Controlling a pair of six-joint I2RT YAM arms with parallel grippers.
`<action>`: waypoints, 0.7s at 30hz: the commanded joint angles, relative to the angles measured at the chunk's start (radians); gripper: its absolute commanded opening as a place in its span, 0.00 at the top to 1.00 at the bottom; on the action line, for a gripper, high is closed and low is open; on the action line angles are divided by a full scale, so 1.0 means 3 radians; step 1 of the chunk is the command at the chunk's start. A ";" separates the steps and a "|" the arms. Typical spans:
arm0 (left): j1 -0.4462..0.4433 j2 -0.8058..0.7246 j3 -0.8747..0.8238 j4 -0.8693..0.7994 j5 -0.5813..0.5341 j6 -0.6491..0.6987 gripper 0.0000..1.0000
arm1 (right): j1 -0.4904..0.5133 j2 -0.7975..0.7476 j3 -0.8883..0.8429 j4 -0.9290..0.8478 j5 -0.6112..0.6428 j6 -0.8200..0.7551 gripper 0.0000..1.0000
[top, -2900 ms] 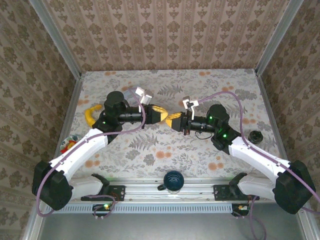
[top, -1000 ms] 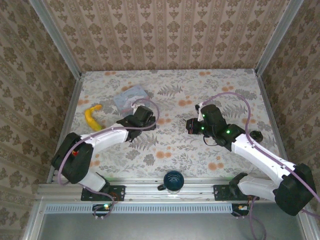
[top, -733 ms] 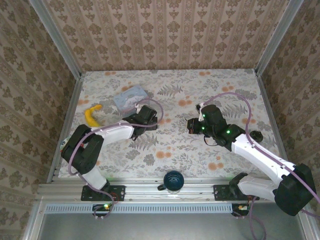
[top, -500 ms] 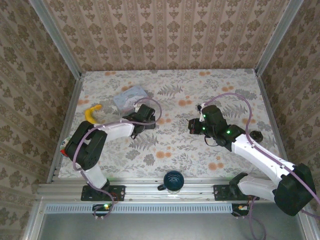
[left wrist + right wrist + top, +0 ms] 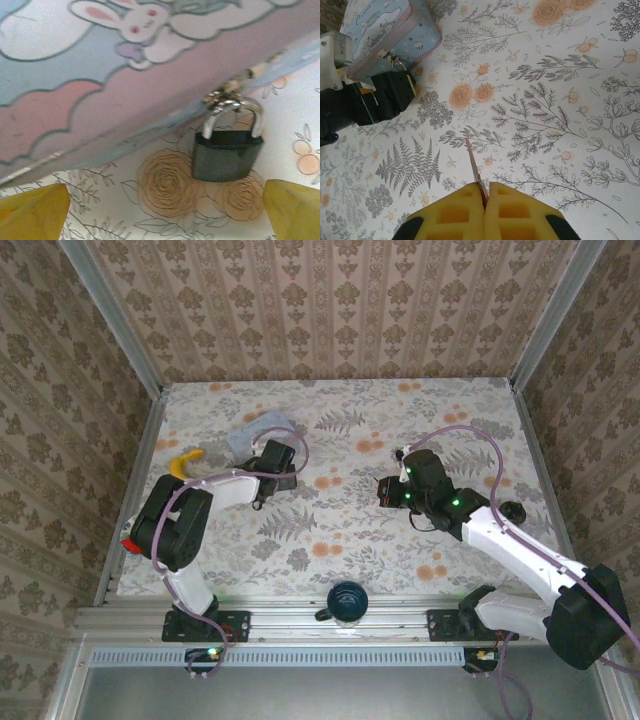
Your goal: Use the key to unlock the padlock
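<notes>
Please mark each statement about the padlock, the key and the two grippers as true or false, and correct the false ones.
1. The padlock hangs from the latch of the tin. True.
2. The left gripper is shut on the padlock. False: its jaws stand open, with the padlock ahead of them, untouched.
3. The right gripper holds a thin key. True.
4. The key is in the padlock. False: it sticks out of the right gripper's jaws, apart from the padlock.

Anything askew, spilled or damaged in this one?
Nothing stands out. The padlock hangs from the tin's hasp; the right gripper is shut on the key, and the open left gripper faces the padlock. No spill or damage shows.
</notes>
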 commanded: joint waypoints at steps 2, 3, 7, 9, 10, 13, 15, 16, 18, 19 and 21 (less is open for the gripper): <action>0.0073 -0.0055 0.0035 -0.0139 0.0004 0.0104 0.00 | -0.0022 0.0091 0.0115 0.0002 0.0053 0.0017 1.00; 0.0071 -0.0055 0.0040 -0.0144 0.0019 0.0121 0.00 | -0.0022 0.0111 0.0123 -0.0005 0.0061 0.0028 1.00; -0.0026 -0.0055 0.0053 -0.0097 0.0079 0.0109 0.00 | -0.0042 0.0159 0.0121 0.0023 0.0071 0.0070 1.00; -0.0103 -0.0023 0.0103 -0.0128 0.0074 0.0070 0.00 | -0.0053 0.0162 0.0105 0.0051 0.0069 0.0080 1.00; -0.0134 -0.0003 0.0124 -0.0132 0.0072 0.0051 0.00 | -0.0055 0.0161 0.0103 0.0053 0.0068 0.0085 1.00; -0.0173 0.0087 0.0205 -0.0150 0.0086 -0.0026 0.00 | -0.0073 0.0162 0.0119 0.0034 0.0053 0.0085 1.00; -0.0167 0.0160 0.0268 -0.0140 0.0100 -0.0048 0.00 | -0.0083 0.0153 0.0118 0.0028 0.0040 0.0076 1.00; -0.0170 0.0185 0.0303 -0.0130 0.0105 -0.0039 0.00 | -0.0084 0.0144 0.0113 0.0032 0.0038 0.0075 1.00; -0.0170 0.0242 0.0369 -0.0100 0.0107 -0.0021 0.02 | -0.0089 0.0124 0.0093 0.0039 0.0038 0.0082 1.00; -0.0165 0.0267 0.0394 -0.0089 0.0105 -0.0019 0.04 | -0.0094 0.0118 0.0080 0.0043 0.0035 0.0087 1.00; -0.0146 0.0321 0.0459 -0.0108 0.0098 -0.0068 0.07 | -0.0104 0.0097 0.0053 0.0066 0.0029 0.0095 1.00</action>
